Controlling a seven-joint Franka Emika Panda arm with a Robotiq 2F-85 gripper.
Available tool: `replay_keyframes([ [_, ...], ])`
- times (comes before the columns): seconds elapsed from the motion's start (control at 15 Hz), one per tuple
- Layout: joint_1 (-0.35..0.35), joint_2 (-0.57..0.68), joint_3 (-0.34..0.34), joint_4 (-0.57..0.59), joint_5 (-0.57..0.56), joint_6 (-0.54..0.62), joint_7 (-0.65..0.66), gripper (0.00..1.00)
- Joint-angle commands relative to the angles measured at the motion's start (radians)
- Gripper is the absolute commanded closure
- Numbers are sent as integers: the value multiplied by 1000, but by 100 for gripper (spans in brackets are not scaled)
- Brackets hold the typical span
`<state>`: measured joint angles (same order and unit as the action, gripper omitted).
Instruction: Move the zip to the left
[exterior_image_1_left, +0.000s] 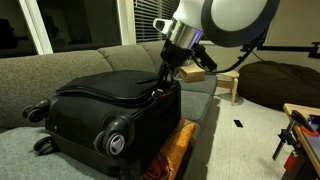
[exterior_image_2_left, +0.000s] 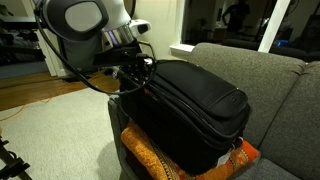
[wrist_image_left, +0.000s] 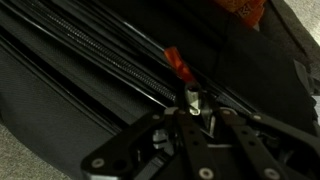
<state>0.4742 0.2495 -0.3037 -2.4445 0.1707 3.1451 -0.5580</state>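
Black fabric fills most of the wrist view: a wheeled suitcase (exterior_image_1_left: 100, 100) lies flat on a grey sofa (exterior_image_1_left: 60, 62), its wheels (exterior_image_1_left: 115, 141) turned toward the camera in an exterior view. An orange patterned cloth (exterior_image_2_left: 150, 160) shows from beneath the case at the sofa's edge. The arm reaches down to the top edge of the case, at a corner far from the wheels, and the gripper (wrist_image_left: 192, 108) meets the fabric there. In the wrist view the zip (wrist_image_left: 192, 97) shows as a small pale metal pull right at the fingertips, at the end of a zipper track (wrist_image_left: 110, 58) that runs diagonally from the upper left across the dark cloth. The two fingers are drawn together, pinching the pull between their tips. A small red tab (wrist_image_left: 177, 64) lies just beyond the pull, close against the track. In the second exterior view the pull itself is too small and too hidden by the gripper to make out. A wooden stool (exterior_image_1_left: 232, 88) stands on the floor past the sofa's arm, well apart from the case
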Motion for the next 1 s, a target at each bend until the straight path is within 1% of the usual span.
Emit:
replay_keyframes([
  [0.0, 107, -24, -55, 4, -32, -29, 36, 94],
  [0.13, 153, -21, -87, 4, -38, -26, 39, 94],
  [0.47, 296, -12, -140, 23, -43, -27, 45, 94],
  [0.53, 314, -11, -149, 28, -40, -30, 44, 86],
  [0.6, 327, -6, -158, 31, -34, -32, 43, 56],
  [0.67, 334, -9, -161, 31, -27, -41, 41, 60],
  [0.73, 336, -11, -166, 28, -22, -43, 39, 58],
  [0.87, 332, -15, -173, 23, -15, -51, 38, 47],
  [0.93, 328, -15, -177, 22, -12, -53, 39, 39],
])
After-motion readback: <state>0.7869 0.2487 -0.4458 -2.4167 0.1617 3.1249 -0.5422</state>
